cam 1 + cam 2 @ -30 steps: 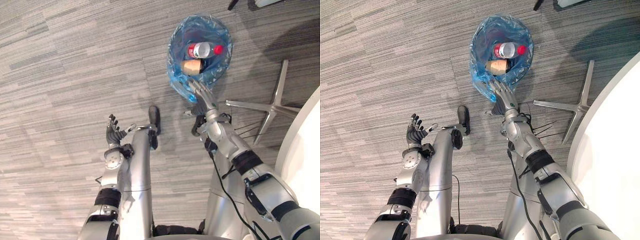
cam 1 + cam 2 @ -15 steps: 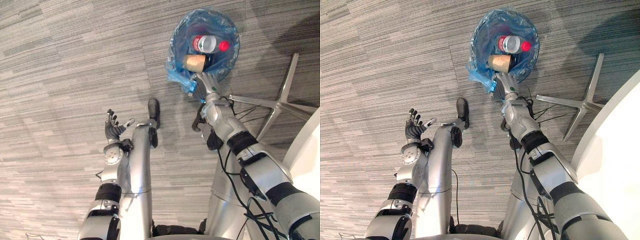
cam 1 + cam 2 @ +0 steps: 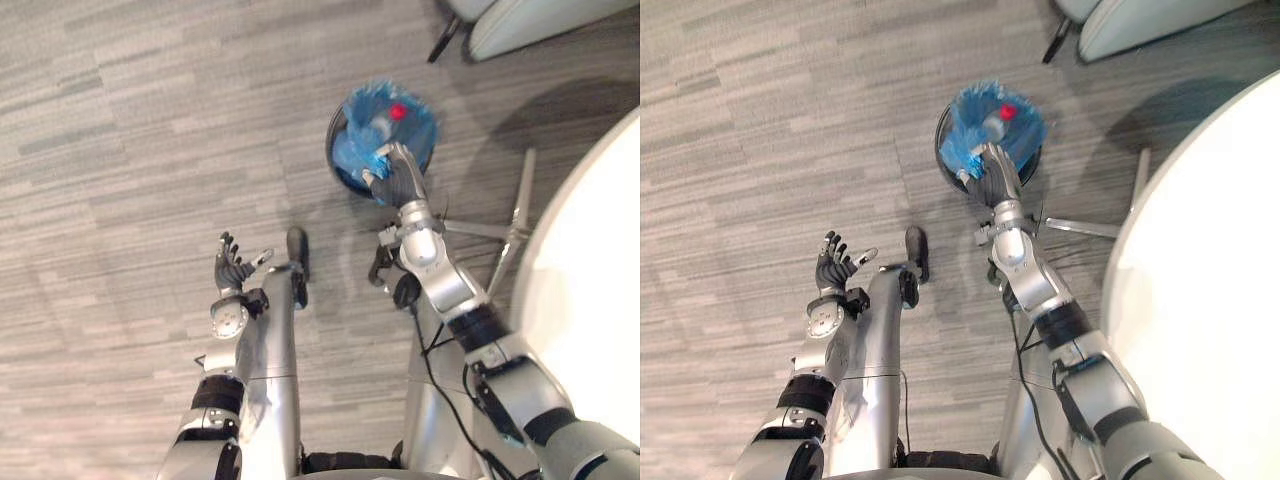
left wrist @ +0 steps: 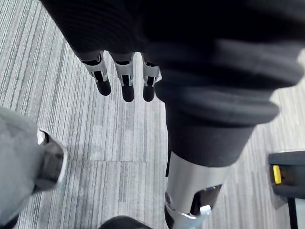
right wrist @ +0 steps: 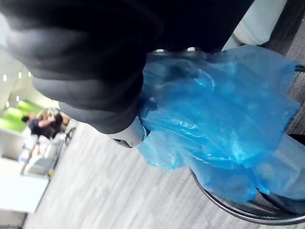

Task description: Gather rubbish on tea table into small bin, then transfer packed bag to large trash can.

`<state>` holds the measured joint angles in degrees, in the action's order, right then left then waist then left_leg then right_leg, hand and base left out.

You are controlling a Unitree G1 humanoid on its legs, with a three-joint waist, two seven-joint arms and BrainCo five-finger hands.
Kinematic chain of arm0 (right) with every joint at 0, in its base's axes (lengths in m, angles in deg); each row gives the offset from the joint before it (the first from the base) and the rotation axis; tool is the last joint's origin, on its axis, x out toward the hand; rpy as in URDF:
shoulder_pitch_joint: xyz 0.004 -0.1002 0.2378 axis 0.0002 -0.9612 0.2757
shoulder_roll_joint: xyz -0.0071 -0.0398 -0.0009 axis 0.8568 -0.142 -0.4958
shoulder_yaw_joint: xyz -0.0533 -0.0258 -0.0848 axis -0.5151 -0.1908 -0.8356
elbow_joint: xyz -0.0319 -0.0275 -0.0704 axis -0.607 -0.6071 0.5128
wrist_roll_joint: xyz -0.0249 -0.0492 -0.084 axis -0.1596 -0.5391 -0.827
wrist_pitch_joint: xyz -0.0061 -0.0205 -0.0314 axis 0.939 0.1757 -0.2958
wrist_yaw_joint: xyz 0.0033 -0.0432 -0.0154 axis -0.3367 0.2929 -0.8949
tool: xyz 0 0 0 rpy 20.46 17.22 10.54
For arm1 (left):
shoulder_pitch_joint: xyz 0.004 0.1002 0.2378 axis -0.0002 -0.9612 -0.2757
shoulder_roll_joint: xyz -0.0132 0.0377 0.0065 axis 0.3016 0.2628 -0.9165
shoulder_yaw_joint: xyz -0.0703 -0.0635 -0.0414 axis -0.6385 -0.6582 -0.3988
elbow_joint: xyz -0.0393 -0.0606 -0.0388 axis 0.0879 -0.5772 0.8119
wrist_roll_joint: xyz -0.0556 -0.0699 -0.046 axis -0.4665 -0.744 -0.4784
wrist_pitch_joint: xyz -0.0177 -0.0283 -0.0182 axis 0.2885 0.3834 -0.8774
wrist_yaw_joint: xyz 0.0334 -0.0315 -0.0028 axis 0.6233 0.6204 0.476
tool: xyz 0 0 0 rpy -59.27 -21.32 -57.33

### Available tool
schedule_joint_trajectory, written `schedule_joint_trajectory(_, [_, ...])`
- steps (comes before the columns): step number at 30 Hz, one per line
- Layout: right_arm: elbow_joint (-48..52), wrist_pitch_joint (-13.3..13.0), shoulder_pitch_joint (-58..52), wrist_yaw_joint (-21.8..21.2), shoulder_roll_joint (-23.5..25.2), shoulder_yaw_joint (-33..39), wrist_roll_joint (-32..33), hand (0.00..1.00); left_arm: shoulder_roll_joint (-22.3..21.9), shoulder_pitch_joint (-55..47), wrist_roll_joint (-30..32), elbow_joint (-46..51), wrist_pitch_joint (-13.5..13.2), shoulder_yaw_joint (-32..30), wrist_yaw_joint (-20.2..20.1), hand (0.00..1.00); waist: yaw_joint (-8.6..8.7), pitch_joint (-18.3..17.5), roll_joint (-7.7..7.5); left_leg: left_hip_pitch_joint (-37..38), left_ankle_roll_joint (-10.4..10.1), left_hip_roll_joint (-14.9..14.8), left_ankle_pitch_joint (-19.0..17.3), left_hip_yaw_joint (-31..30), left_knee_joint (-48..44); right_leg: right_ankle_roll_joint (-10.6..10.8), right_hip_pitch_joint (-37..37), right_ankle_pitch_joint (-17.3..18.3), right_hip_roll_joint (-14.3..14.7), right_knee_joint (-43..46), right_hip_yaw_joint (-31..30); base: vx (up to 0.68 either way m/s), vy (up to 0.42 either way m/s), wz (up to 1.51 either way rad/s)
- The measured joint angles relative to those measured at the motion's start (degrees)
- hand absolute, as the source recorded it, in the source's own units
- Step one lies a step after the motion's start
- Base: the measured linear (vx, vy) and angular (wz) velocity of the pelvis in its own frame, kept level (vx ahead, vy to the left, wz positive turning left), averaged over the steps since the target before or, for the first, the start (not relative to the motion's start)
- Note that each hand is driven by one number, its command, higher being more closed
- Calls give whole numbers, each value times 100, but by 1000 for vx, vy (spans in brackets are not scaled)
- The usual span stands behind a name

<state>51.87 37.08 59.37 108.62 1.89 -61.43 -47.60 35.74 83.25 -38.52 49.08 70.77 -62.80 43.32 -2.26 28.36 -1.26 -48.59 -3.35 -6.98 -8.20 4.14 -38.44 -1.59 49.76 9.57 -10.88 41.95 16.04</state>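
A small dark bin [image 3: 345, 178] lined with a blue plastic bag [image 3: 368, 140] stands on the carpet ahead of me. Inside the bag, a clear bottle with a red cap [image 3: 398, 112] peeks out. My right hand [image 3: 397, 178] reaches to the bin's near rim with its fingers curled round the gathered edge of the blue bag [image 5: 219, 119]. The bag is bunched up against that hand above the bin's rim [image 5: 238, 212]. My left hand [image 3: 233, 268] hangs over bare carpet to the left, palm facing inward, fingers [image 4: 124, 83] straight and holding nothing.
A white round table [image 3: 590, 300] fills the right side. Its metal star-shaped base [image 3: 515, 215] shows between the tabletop and the bin. A light-coloured seat [image 3: 520, 20] stands beyond the bin. Grey striped carpet stretches to the left.
My right hand has gone from open at the bin's rim to curled on the bag's edge. The bag's mouth has bunched together, hiding the paper cup. The camera has shifted.
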Motion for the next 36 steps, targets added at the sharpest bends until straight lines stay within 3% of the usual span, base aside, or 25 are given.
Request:
schedule_joint_trajectory(2, [203,-18,-335,-26,81,-11,10,100,-12,-299,64,6,11,31,-9,0,-3,-163,-89,447,-15,0,106,49,351,-47,-440,-76,45,-333,43,86,-32,-3])
schedule_joint_trajectory(6, [691,-133,-1016,-253,276,-9,255,100,-44,-788,113,-10,85,85,-134,0,-8,-280,-114,1677,27,23,287,145,1145,6,-1670,-273,155,-1145,133,149,-8,-2])
schedule_joint_trajectory(11, [779,-194,-1847,-558,482,-3,513,100,-62,-1296,351,-424,112,230,-256,0,3,-1192,-106,2755,34,146,628,267,2390,117,-2603,-636,339,-2309,88,194,24,-11])
schedule_joint_trajectory(15, [777,-303,-2003,-920,372,107,672,100,-66,-1535,546,-503,126,306,-404,0,4,-1512,-109,3566,52,162,777,468,3096,204,-3415,-1099,571,-3328,-130,148,57,-33])
schedule_joint_trajectory(19, [874,-394,-2018,-1128,315,167,675,100,14,-1748,608,-367,125,291,-506,0,-1,-1667,-120,3876,56,215,774,724,3236,281,-3686,-1409,618,-3790,-488,44,83,-47])
schedule_joint_trajectory(22, [930,-408,-2014,-1149,267,163,612,100,185,-1805,679,-3,117,277,-585,0,-12,-1665,-123,3698,174,270,693,706,2865,374,-3473,-1486,555,-3430,-629,-74,76,-17])
schedule_joint_trajectory(23, [973,-409,-2003,-1148,205,168,611,100,229,-1820,714,144,110,247,-623,0,-44,-1655,-64,3604,266,146,705,649,2792,712,-3407,-1316,583,-3139,-814,-115,64,30])
schedule_joint_trajectory(24, [1096,-443,-2033,-1122,188,195,612,100,289,-1796,753,306,94,229,-621,0,50,-1633,-67,3615,331,221,679,464,2751,443,-3204,-459,449,-1747,-944,-102,43,57])
schedule_joint_trajectory(25, [1103,-497,-2033,-1111,186,248,612,100,334,-1795,783,401,92,231,-620,0,60,-1633,-91,3603,352,278,699,349,2708,493,-3217,-152,392,-1170,-1007,-97,-7,101])
schedule_joint_trajectory(26, [1136,-555,-2013,-1116,161,280,609,100,372,-1826,804,609,91,228,-616,0,4,-1636,-110,3549,364,364,715,162,2581,691,-3404,240,337,-526,-1118,-118,-79,96])
schedule_joint_trajectory(28, [1268,-631,-1907,-1113,172,229,597,100,392,-1955,882,1112,67,222,-609,0,-173,-1635,-110,3366,299,445,760,-41,2379,726,-3804,592,369,-568,-1175,-181,-114,70])
schedule_joint_trajectory(30, [1293,-698,-1454,-1115,35,136,559,100,417,-2039,930,1594,-35,253,-605,0,-239,-1643,77,3044,177,439,1099,-280,2536,593,-4090,679,590,-1755,-1110,-278,-93,43])
schedule_joint_trajectory(31, [1270,-769,-1187,-1112,-153,139,566,100,351,-2044,948,1747,-52,344,-621,0,-294,-1566,346,2933,101,273,1342,-458,2763,384,-4182,460,865,-2227,-966,-372,-110,38])
schedule_joint_trajectory(32, [1193,-801,-1011,-1111,-292,128,567,100,344,-2063,953,1903,-53,476,-632,0,-295,-1513,471,2928,34,143,1563,-574,2975,312,-4187,315,1009,-2333,-889,-351,-113,36])
schedule_joint_trajectory(34, [790,-798,-624,-1119,-500,104,601,100,353,-2129,955,2254,-62,719,-733,0,-329,-1498,538,3055,-178,14,1886,-727,3561,136,-4053,181,1141,-2217,-644,-352,-124,43])
schedule_joint_trajectory(35, [681,-777,-506,-1120,-593,125,630,100,402,-2044,963,2312,-88,865,-757,0,-300,-1498,550,3039,-376,-14,1567,-650,3662,25,-4028,107,1083,-2237,-515,-317,-91,68])
schedule_joint_trajectory(36, [589,-778,-387,-1122,-690,117,639,100,467,-1879,987,2342,-92,1027,-784,0,-266,-1477,447,2900,-362,49,1194,-448,3453,-7,-3969,48,921,-2323,-383,-382,-78,77])
